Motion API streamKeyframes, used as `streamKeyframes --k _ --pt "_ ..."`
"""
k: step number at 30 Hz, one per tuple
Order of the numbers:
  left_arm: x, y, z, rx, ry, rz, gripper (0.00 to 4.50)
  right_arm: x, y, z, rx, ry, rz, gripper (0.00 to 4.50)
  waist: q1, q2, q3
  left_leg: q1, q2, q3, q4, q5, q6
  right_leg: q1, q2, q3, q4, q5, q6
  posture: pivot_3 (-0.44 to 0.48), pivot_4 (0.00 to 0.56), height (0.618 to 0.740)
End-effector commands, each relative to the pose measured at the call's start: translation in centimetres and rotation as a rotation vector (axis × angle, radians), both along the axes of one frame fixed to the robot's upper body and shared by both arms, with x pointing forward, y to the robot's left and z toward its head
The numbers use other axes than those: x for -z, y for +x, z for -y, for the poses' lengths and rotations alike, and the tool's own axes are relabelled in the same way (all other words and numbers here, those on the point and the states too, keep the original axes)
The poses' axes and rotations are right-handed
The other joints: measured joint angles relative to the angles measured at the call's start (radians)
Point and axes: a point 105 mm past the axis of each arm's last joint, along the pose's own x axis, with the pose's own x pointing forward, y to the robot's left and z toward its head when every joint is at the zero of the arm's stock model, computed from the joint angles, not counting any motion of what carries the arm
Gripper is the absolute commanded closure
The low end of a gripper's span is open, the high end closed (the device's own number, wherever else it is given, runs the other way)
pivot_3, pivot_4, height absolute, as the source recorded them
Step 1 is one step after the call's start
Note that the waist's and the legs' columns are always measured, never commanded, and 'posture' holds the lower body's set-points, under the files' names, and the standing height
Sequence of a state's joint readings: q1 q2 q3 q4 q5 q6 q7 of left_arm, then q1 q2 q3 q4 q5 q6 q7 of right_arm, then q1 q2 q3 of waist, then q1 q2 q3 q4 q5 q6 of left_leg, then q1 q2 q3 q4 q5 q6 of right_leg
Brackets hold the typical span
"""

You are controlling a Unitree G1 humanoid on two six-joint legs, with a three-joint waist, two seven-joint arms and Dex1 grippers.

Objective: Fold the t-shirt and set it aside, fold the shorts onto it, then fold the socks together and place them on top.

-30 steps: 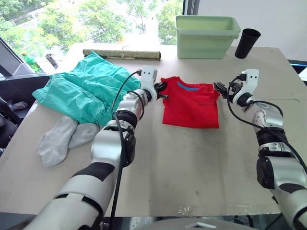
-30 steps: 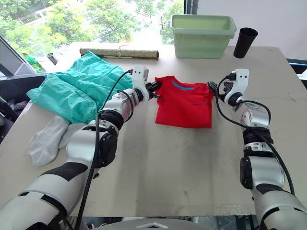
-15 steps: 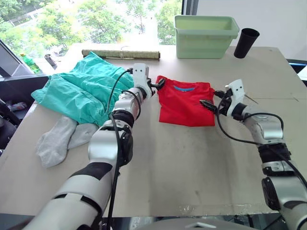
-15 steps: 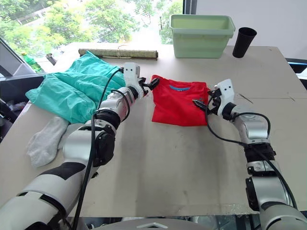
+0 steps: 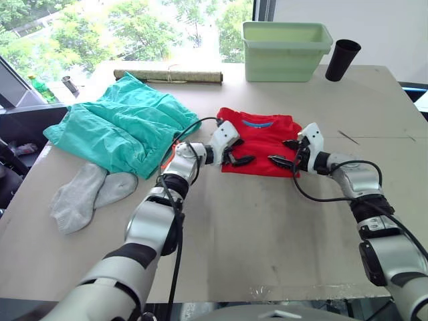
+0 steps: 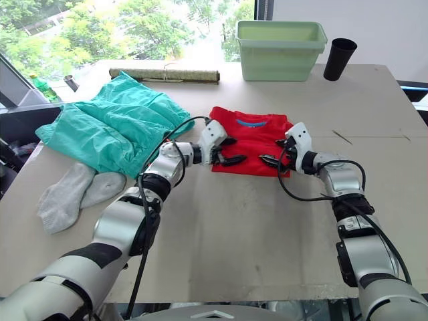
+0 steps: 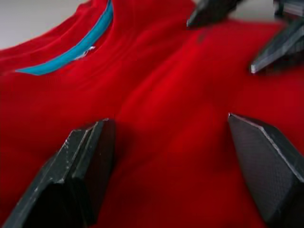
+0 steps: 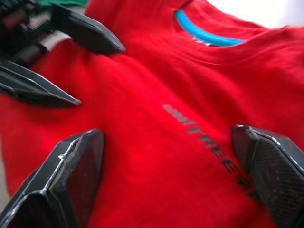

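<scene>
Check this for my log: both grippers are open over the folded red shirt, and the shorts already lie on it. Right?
One error. The shorts do not lie on the shirt; they sit rumpled beside it, toward the robot's left, as the left eye view shows. Both the left gripper and right gripper are open over the shirt.

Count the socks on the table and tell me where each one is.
2. One sock lies near the table's left edge; the other sock lies beside it on the right, touching, just below the teal shorts. None appear hidden.
</scene>
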State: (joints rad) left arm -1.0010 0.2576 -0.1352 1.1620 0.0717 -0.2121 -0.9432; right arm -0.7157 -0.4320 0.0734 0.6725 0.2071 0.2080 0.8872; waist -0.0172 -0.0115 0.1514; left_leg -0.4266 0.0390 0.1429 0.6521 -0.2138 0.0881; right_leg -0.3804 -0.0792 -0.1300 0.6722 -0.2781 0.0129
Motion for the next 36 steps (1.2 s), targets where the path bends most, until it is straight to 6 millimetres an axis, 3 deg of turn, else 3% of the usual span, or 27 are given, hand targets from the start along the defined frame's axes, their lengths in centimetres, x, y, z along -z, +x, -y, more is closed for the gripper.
streamKeyframes --k 1,5,7,9,13,17,23,26,29,32,33,34,36 --pt "2.2 0.1 -2.6 -0.099 0.082 -0.042 0.47 0.5 -0.3 2.4 0.045 -0.043 -0.015 0.00 0.001 0.000 0.000 0.001 0.000 0.000 0.000 0.000 0.000 0.001 0.000 0.000 0.000 0.000 0.000 0.000 0.150 0.737" --pt "1.9 0.1 -2.7 -0.104 0.037 -0.036 0.47 -1.6 -0.5 2.8 0.043 0.011 0.048 0.00 0.002 0.000 0.000 0.002 0.000 -0.001 0.000 0.000 0.000 0.002 -0.003 0.000 0.001 0.000 0.000 0.000 0.150 0.737" --pt "0.0 0.1 -1.6 -0.060 -0.086 -0.011 0.47 -4.1 0.1 3.5 0.108 0.138 0.059 0.00 0.001 0.000 0.000 0.002 0.000 -0.001 0.000 0.000 0.000 0.002 -0.003 0.000 0.002 0.000 0.000 0.000 0.150 0.737" --pt "-2.0 -0.1 -0.8 -0.009 -0.178 0.024 0.47 -5.2 0.1 4.3 0.149 0.209 0.021 0.00 0.001 0.001 0.000 0.001 0.000 -0.001 0.000 0.000 0.000 0.000 -0.004 0.000 0.004 0.000 0.000 0.000 0.150 0.737" --pt "-3.1 -0.8 0.1 0.057 -0.232 0.048 0.47 -3.1 0.0 4.8 0.242 0.281 -0.210 0.00 0.002 0.001 0.000 -0.005 0.000 -0.001 0.001 0.000 0.000 -0.006 -0.004 -0.001 0.004 0.000 -0.001 0.000 0.150 0.737" --pt "-2.2 -1.4 0.2 0.079 -0.193 0.045 0.47 -1.2 0.1 3.1 0.277 0.352 -0.383 0.00 -0.003 0.001 0.000 -0.005 -0.001 0.000 0.001 0.000 0.000 -0.006 -0.003 0.000 0.004 0.000 -0.001 0.000 0.150 0.737" --pt "-2.1 -1.6 0.3 0.082 -0.190 0.044 0.47 -1.0 -0.1 -0.8 0.181 0.390 -0.447 0.00 -0.018 0.001 0.000 -0.004 0.000 0.001 0.000 0.000 0.000 -0.006 -0.003 0.001 0.005 0.000 -0.001 0.000 0.150 0.737" --pt "-2.1 -1.6 0.3 0.079 -0.192 0.043 0.47 -0.9 0.1 -1.8 0.169 0.369 -0.445 0.00 -0.024 0.001 0.000 -0.004 0.000 0.001 0.000 0.000 0.000 -0.006 -0.002 0.001 0.005 0.000 -0.001 0.000 0.150 0.737" --pt "-2.0 -1.6 0.2 0.079 -0.192 0.046 0.41 -0.5 0.3 -2.1 0.181 0.341 -0.437 0.72 -0.024 0.001 0.000 -0.003 0.000 0.001 0.000 0.000 0.000 -0.006 -0.002 0.001 0.005 0.000 0.000 0.000 0.150 0.737" --pt "-2.0 -1.7 0.2 0.081 -0.196 0.047 0.41 -0.5 0.3 -2.3 0.174 0.338 -0.434 2.18 -0.025 0.001 0.000 -0.003 0.000 0.001 -0.001 0.000 0.000 -0.006 -0.002 0.001 0.005 0.000 0.000 0.000 0.150 0.737" --pt "-2.1 -1.8 0.1 0.084 -0.199 0.050 0.41 -0.6 0.2 -2.2 0.174 0.339 -0.431 2.36 -0.024 0.001 0.000 -0.004 0.000 0.001 -0.001 0.000 0.000 -0.006 -0.002 0.001 0.005 0.000 0.000 0.000 0.150 0.737" --pt "-2.2 -1.9 0.0 0.091 -0.199 0.060 0.41 -0.8 0.1 -1.8 0.178 0.338 -0.425 3.06 -0.024 0.001 0.000 -0.004 0.000 0.001 -0.001 0.000 0.000 -0.006 -0.002 0.001 0.005 0.000 0.000 0.000 0.150 0.737" --pt "-2.6 -2.2 -0.3 0.108 -0.193 0.078 0.41 -1.2 0.0 -1.3 0.181 0.341 -0.406 3.77 -0.023 0.001 0.000 -0.004 0.000 0.001 -0.001 0.000 0.000 -0.006 -0.002 0.001 0.005 0.000 0.000 0.000 0.150 0.737"
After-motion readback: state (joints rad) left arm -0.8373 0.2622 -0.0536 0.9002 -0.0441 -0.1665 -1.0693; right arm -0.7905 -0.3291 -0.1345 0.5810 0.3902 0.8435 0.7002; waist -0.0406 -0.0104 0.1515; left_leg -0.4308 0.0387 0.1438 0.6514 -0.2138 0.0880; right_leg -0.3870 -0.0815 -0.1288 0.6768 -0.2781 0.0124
